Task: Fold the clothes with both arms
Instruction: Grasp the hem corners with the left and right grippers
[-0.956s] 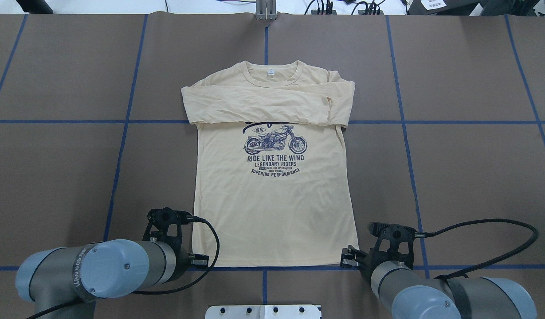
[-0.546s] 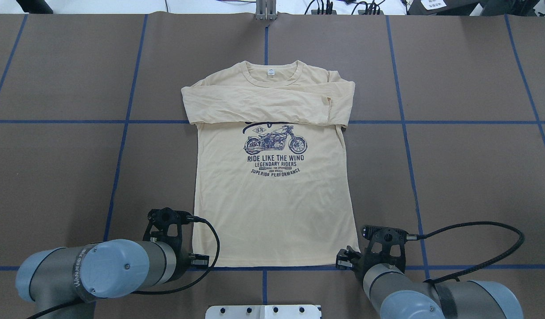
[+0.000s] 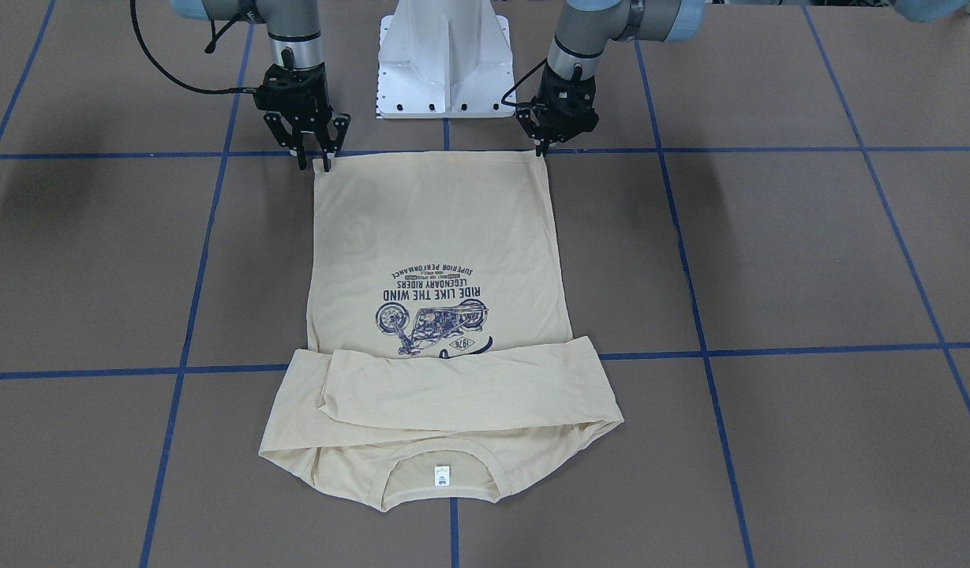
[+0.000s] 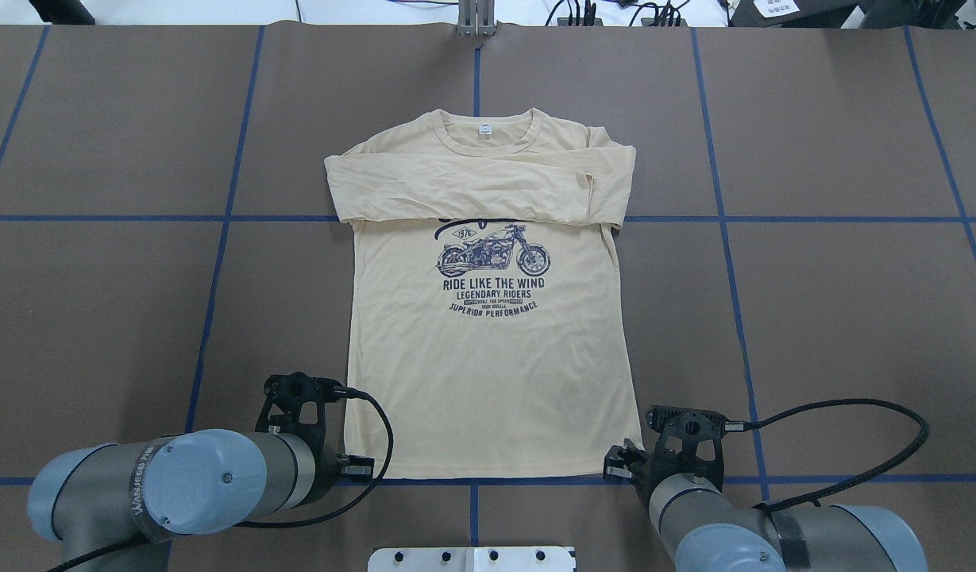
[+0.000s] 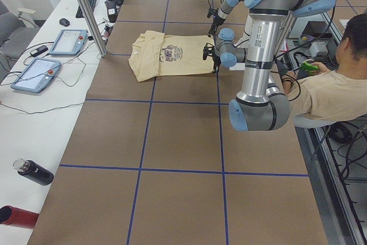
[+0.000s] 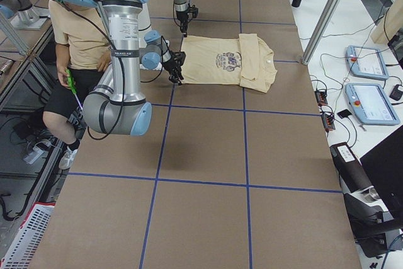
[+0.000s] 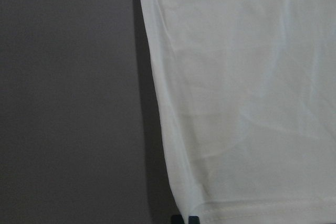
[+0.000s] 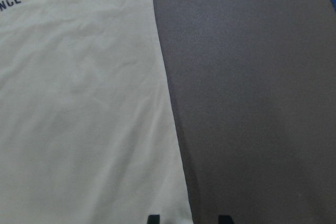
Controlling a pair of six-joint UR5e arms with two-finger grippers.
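Two arms work the near hem of one pale cream-yellow T-shirt (image 4: 488, 373), which lies flat and print-up at the middle of the brown table (image 4: 813, 302). Its neck points away from the robot and its hem lies along a blue tape line (image 4: 535, 481) just in front of the white pedestal base (image 3: 443, 63). Both long sleeves (image 4: 472, 191) are folded across the chest, covering the top of the navy motorcycle print (image 4: 493, 270), and the small white neck label (image 4: 484, 130) shows inside the collar.

At the hem corner on the robot's left, the left gripper (image 3: 544, 150) points down with its fingers pinched together on the cloth. Its wrist camera shows the dark fingertips (image 7: 193, 219) close together right at that corner.

At the opposite hem corner the right gripper (image 3: 314, 164) stands with its jaws spread – not closed on anything. In its wrist view the two fingertips (image 8: 153, 219) sit well apart, one over the fabric and one over bare table, straddling the shirt's side edge.

A person (image 5: 327, 93) in a pale shirt sits behind the robot, holding something green
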